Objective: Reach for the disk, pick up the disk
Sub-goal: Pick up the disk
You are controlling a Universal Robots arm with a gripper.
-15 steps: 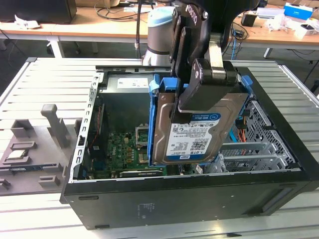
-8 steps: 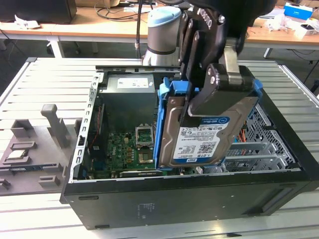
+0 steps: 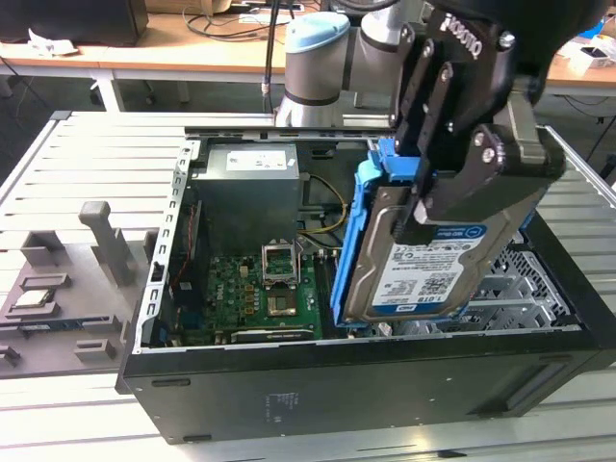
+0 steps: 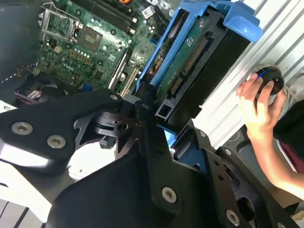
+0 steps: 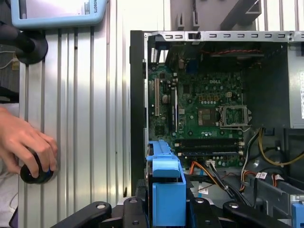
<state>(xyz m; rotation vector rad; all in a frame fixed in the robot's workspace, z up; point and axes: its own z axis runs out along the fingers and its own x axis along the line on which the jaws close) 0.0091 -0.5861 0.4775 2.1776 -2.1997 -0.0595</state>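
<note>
Setting: slatted grey metal bench (image 3: 87, 164) with wooden desks behind; an open black computer case (image 3: 366, 385) lies on it.
Jaws: the gripper (image 3: 423, 207) is pinching the disk from both flat faces, black fingers (image 3: 431, 125) clamped over its upper end.
Disk: the disk (image 3: 423, 274) hangs tilted from the jaws, label outward, blue rails along its sides, lifted partly above the case's drive bay.
Doing it well: my judgement is to keep the squeeze firm and the lift straight, so the rails don't snag the bay's walls.
Further out: green circuit board (image 5: 199, 109) deeper inside the case; a person's hand (image 5: 26, 147) rests on a round knob on the bench, well apart.
</note>
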